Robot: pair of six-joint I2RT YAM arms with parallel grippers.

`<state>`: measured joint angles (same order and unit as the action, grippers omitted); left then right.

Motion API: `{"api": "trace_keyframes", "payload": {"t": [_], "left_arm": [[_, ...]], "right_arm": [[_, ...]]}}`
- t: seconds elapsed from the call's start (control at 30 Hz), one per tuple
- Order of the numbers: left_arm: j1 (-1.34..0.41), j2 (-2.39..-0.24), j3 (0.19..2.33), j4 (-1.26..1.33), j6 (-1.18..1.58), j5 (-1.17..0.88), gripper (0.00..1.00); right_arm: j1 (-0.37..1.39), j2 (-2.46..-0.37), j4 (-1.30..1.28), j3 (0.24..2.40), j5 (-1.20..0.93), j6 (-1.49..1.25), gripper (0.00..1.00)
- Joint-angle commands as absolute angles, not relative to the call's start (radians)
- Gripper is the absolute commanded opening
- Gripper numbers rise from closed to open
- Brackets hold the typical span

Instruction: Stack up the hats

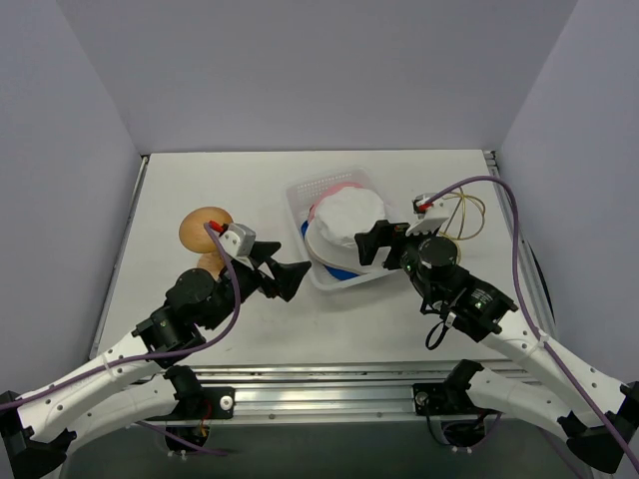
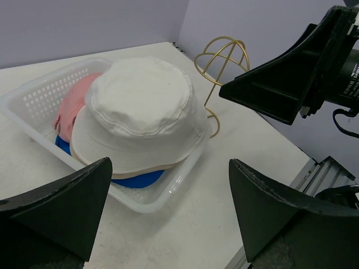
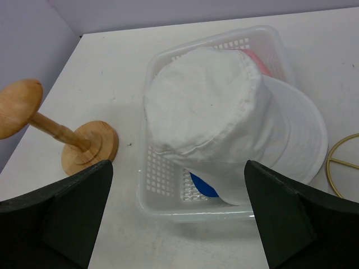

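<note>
Both sets of jaws stand wide and hold nothing. The left gripper (image 1: 291,278) hangs at lower centre-left of the top view, pointing toward the clear basket (image 1: 299,196). The right gripper (image 1: 369,243) sits just right of centre, at the basket's right edge.

All the hats in view lie in that basket, in one pile. The whitish hat (image 2: 140,106) is on top, crown up. The pink cap (image 2: 73,106) pokes out beneath it on the left of the left wrist view, and the blue cap (image 2: 136,180) shows under the brim at the lower edge. A beige edge runs under the brim; I cannot tell whether it is a separate hat.

No hat lies loose on the table, and the wooden stand (image 3: 56,131) and gold wire stand (image 2: 221,56) are bare. The stacking looks not yet begun, and the pile is offset.
</note>
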<state>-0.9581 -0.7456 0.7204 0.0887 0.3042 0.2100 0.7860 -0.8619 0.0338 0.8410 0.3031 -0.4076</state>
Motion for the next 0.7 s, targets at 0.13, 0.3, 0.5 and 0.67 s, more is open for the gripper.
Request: {"api": "trace_keyframes", "payload": {"t": [0.13, 0.3, 0.5, 0.67], "left_arm": [[-0.968, -0.738, 0.723, 0.141, 0.264, 0.250, 0.94], [-0.977, -0.710, 0.700, 0.161, 0.236, 0.308, 0.94], [-0.982, -0.654, 0.641, 0.210, 0.221, 0.389, 0.95], [-0.985, -0.608, 0.582, 0.244, 0.218, 0.463, 0.95]], "right_arm": [[0.785, -0.839, 0.048, 0.876, 0.350, -0.408, 1.00], [0.785, -0.870, -0.043, 0.945, 0.422, -0.422, 0.99], [0.785, -1.060, -0.113, 1.134, 0.504, -0.316, 0.83], [0.775, -1.357, -0.251, 1.357, 0.549, -0.255, 0.72]]}}
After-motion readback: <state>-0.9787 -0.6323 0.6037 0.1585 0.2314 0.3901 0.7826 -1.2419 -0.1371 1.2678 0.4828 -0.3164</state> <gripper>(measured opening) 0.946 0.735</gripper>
